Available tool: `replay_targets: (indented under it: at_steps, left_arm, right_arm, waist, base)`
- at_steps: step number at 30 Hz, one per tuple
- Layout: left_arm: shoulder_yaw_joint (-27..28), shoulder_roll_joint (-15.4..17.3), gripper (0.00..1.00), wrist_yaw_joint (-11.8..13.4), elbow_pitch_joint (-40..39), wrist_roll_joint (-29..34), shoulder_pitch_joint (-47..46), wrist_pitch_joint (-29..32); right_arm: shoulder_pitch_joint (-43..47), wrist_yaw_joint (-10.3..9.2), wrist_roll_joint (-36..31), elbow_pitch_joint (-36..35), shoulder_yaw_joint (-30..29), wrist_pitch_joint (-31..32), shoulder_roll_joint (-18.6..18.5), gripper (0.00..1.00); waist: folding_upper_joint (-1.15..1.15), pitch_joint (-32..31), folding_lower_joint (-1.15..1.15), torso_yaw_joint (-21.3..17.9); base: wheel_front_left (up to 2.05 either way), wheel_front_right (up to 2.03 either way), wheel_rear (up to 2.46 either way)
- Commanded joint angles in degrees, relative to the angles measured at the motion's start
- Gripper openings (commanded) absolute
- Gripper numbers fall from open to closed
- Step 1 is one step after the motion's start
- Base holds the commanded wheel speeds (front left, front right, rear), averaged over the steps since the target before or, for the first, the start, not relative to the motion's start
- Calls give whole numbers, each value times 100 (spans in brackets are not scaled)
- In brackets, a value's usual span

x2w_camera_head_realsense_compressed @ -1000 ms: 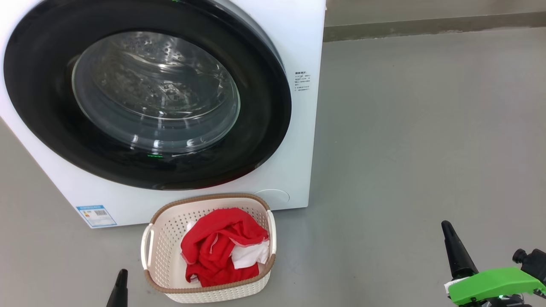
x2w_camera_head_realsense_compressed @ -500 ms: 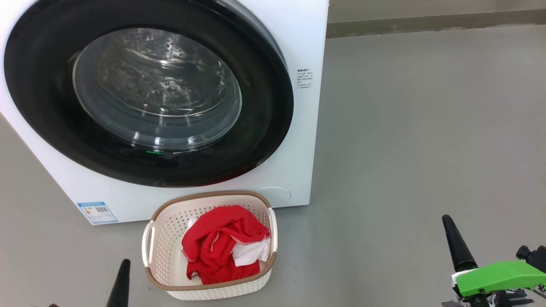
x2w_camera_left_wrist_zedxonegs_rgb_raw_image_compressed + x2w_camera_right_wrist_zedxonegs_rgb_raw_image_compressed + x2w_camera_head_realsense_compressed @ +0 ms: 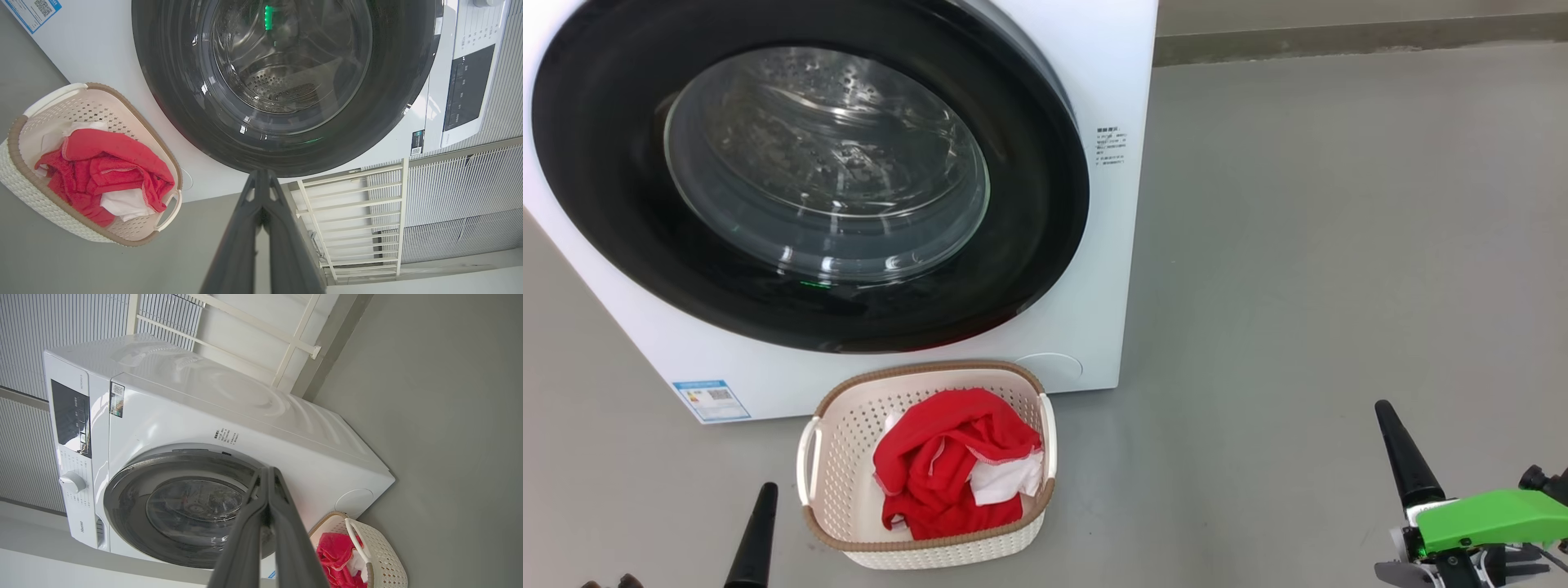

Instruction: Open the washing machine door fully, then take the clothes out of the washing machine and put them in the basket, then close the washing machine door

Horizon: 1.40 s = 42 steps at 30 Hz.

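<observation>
The white washing machine (image 3: 1111,269) fills the upper left of the head view, and its black-rimmed round door (image 3: 809,171) lies shut against the front. Behind the glass I see bare steel drum (image 3: 282,81). On the floor before it stands the cream basket (image 3: 833,490) with the red and white clothes (image 3: 947,465) heaped inside. My left gripper (image 3: 760,523) is shut and empty, low and left of the basket. Far to the right, my right gripper (image 3: 1396,445) is shut and empty too. Both wrist views show the fingers pressed together: left (image 3: 261,183), right (image 3: 267,477).
Grey floor (image 3: 1339,245) stretches to the right of the machine up to a wall skirting (image 3: 1339,37). A white railing (image 3: 355,212) and a ribbed wall stand behind the machine. The machine's control panel with knob (image 3: 71,482) sits on its top front.
Machine and basket have slid slightly up and right in the head view, so the camera moved. Both grippers show a little higher in the view. Door and clothes stay as they were.
</observation>
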Motion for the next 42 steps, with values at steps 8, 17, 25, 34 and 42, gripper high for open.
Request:
replay_targets:
  at_steps: [8,17,25,34,42]
  left_arm:
    - [125,41,0,-34,-113,-611,-365,176]
    - [124,36,0,-37,-105,-1166,-471,324]
    - [123,32,0,-40,-97,-1640,-562,450]
    - [122,32,0,-40,-97,-1641,-562,449]
    - [122,32,0,-40,-97,-1641,-562,449]
  right_arm:
    - [-337,-3,624,-140,44,163,-96,0]
    - [-404,-4,1185,-136,3,315,-102,0]
    - [-462,-4,1663,-132,-32,445,-108,0]
    - [-462,-4,1663,-132,-33,446,-107,0]
    - [-462,-4,1662,-132,-34,447,-107,0]
  waist:
    - [0,31,0,21]
    - [0,63,0,43]
    - [0,90,0,61]
    - [0,90,0,61]
    - [0,90,0,61]
  base:
    - [0,0,0]
    - [0,0,0]
    - [0,0,0]
    - [0,0,0]
    - [0,0,0]
